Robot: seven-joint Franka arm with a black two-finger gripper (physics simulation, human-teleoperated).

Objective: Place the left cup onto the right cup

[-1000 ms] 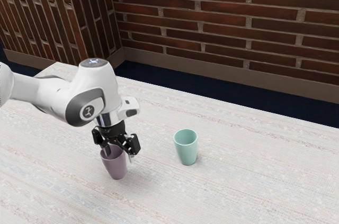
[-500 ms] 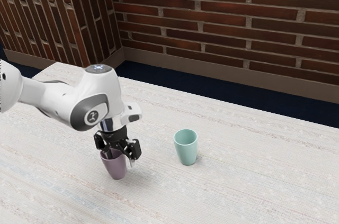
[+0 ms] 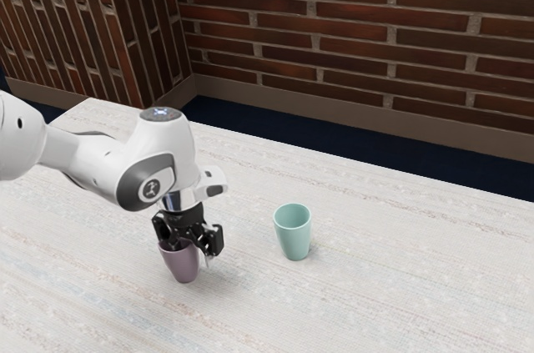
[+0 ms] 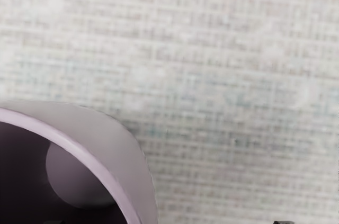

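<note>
The gripper [image 3: 190, 248] has come down lower over the purple cup [image 3: 182, 267], closer to its rim.

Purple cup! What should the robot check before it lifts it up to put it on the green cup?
1. Purple cup stands upright on the table: ok.
2. Hand is down at the purple cup's rim: ok.
3. Firm hold on the purple cup: cannot tell.
4. Green cup stands upright, open end up: ok.
5. Nothing stands between the two cups in the exterior view: ok.
6. Purple cup already on the green cup: not ok, they stand apart.
</note>
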